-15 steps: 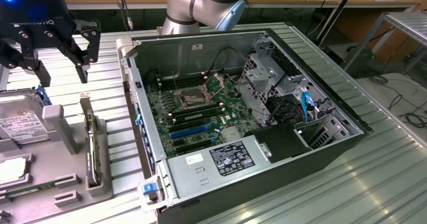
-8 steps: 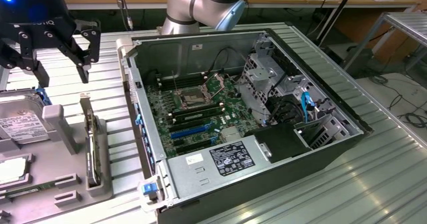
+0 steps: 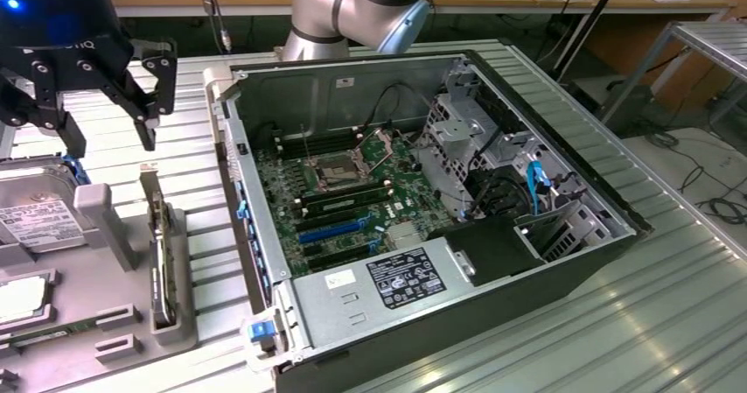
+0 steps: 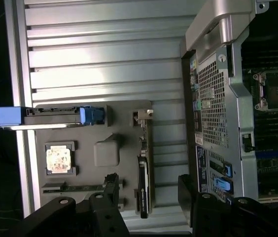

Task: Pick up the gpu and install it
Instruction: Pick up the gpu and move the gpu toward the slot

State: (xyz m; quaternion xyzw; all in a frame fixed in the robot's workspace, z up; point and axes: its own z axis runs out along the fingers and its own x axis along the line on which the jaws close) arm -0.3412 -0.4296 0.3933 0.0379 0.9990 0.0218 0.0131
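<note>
The gpu [image 3: 157, 240] stands on its long edge in a slot of the grey holder tray [image 3: 103, 214], at the exterior view's left, beside the open computer case [image 3: 526, 262]. Its silver bracket end points away from the camera. My black gripper [image 3: 111, 135] hangs open in the air above the tray's far end, higher than the gpu and touching nothing. In the wrist view the gpu [image 4: 144, 182] lies far below, in line with the gap between my fingers [image 4: 110, 185]. Blue expansion slots [image 3: 332, 229] show on the motherboard inside the case.
The tray also carries a silver hard drive [image 3: 35, 218] with blue rails, a processor [image 3: 21, 298] and a green memory stick [image 3: 52, 332]. The case wall [image 4: 213, 98] stands close beside the gpu. The ribbed metal table [image 3: 607, 323] runs under everything, and the arm's base [image 3: 350, 12] rises behind the case.
</note>
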